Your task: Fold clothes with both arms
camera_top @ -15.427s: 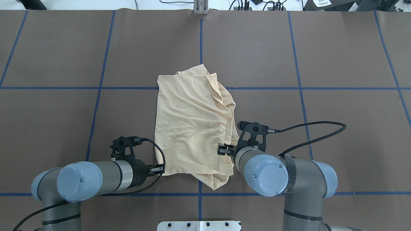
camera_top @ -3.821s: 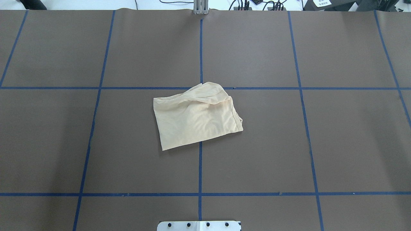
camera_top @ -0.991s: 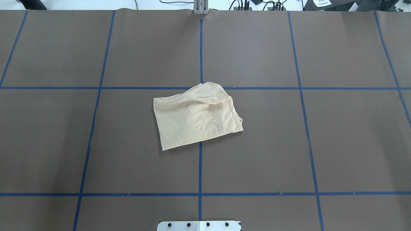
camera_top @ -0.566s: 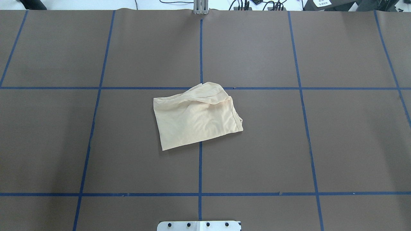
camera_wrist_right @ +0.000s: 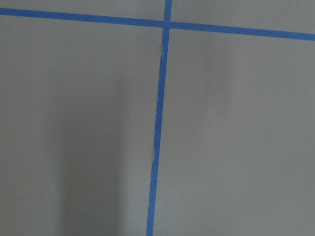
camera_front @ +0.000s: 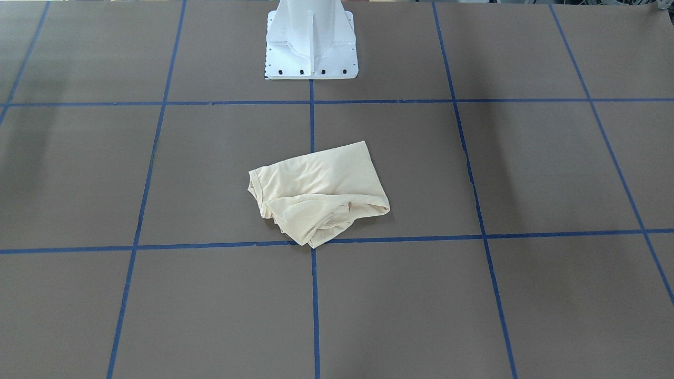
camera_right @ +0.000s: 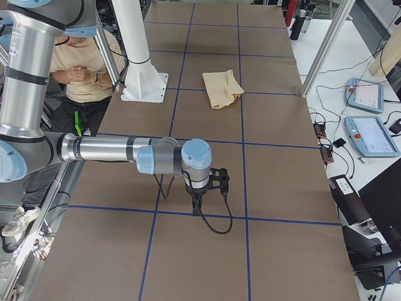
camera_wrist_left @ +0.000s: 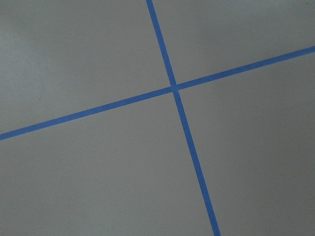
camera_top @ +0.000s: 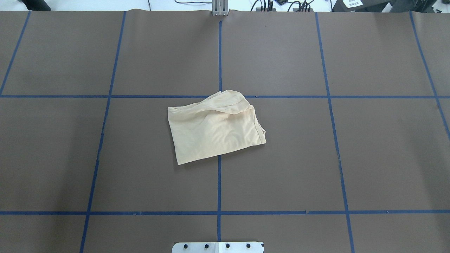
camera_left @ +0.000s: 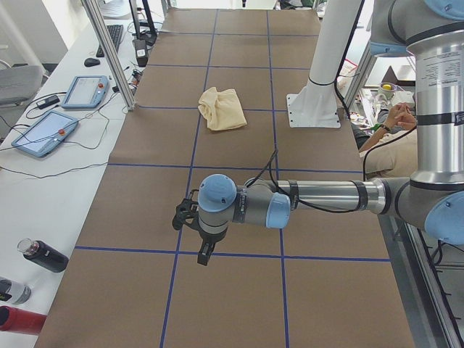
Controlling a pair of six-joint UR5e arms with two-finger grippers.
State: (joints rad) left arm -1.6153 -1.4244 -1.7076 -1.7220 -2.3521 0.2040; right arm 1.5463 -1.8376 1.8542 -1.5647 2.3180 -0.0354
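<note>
T-shirt [camera_top: 214, 130] touches neither tool. The left tool [camera_left: 204, 255] hangs pointing down above a blue tape line [camera_left: 130, 250] toward the desk's end on the robot's left. The right tool [camera_right: 198, 205] hangs the same way toward the opposite end. Only the side views show them, so I cannot tell whether either is open or closed. Each wrist view shows just brown desk cover and crossing tape. Well apart from both tools, the cream-yellow shirt lies folded into a rumpled, roughly rectangular bundle at the middle of the desk [camera_top: 316, 158]. It lies across the centre tape line, in front of the white pedestal base [camera_front: 310, 42]. On the white side bench [camera_left: 43, 188] a dark bottle [camera_left: 45, 256] stands upright; its contents cannot be seen.
</note>
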